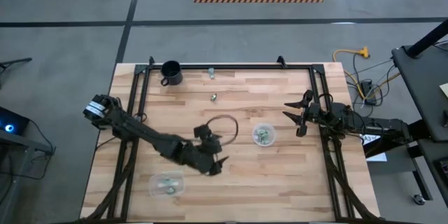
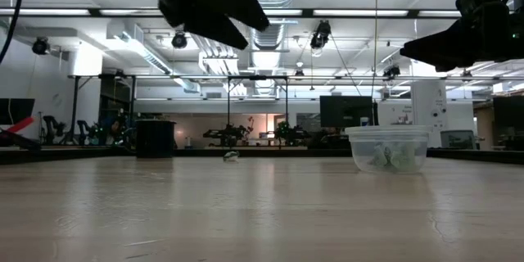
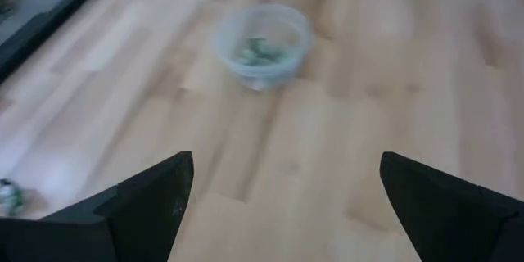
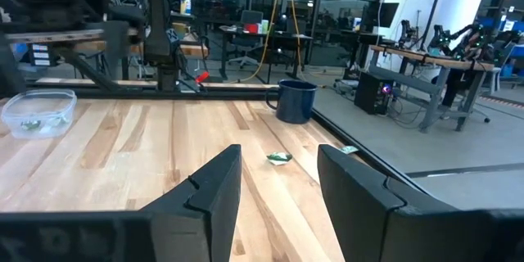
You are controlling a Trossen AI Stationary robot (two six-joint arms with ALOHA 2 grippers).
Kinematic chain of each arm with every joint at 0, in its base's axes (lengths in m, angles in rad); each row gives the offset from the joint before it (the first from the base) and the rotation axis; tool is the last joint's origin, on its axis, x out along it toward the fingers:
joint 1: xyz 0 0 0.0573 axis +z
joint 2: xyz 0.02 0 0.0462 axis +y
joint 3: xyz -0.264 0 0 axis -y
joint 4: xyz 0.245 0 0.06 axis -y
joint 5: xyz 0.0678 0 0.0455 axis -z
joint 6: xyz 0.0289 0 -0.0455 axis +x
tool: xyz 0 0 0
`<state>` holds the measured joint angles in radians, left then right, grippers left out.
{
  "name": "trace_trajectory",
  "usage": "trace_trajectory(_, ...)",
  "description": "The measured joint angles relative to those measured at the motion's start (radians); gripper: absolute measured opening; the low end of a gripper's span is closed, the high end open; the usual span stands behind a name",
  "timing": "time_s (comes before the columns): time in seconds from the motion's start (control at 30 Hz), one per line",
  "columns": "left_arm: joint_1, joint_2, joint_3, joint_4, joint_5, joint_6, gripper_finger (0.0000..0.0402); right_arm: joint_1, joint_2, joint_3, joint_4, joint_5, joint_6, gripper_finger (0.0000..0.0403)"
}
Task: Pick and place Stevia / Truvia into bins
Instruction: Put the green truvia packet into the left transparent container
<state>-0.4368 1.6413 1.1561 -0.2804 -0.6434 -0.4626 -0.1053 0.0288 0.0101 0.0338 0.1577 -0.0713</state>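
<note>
Left gripper [image 1: 215,155] mid-table, fingers spread. Round bin [image 1: 264,135] ahead of it toward the right arm, packets inside. Rectangular tub [image 1: 166,183] just behind it near the front edge, also holding packets. Right gripper [image 1: 296,117] at the right edge, spread; loose packet [image 1: 214,97] and mug [image 1: 171,73] beyond it, far side.

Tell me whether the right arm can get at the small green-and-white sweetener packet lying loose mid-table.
Probably yes. The right gripper is open, and bare wood lies between it and the packet, also visible in its wrist camera.
</note>
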Motion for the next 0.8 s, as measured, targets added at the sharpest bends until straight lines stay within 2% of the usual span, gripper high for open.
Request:
trace_trajectory(0.23, 0.150, 0.000, 0.000, -0.034, 0.001, -0.004, 0.0373, 0.000, 0.000, 0.000, 0.000, 0.000, 0.000, 0.0153)
trace_trajectory(0.43, 0.260, 0.000, -0.001, -0.052, -0.006, -0.103, 0.0373, 0.000, 0.000, 0.000, 0.000, 0.000, 0.000, 0.0153)
trace_trajectory(0.8, 0.304, 0.019, -0.003, -0.057, -0.011, -0.081, 0.0373, 0.000, 0.000, 0.000, 0.000, 0.000, 0.000, 0.0153)
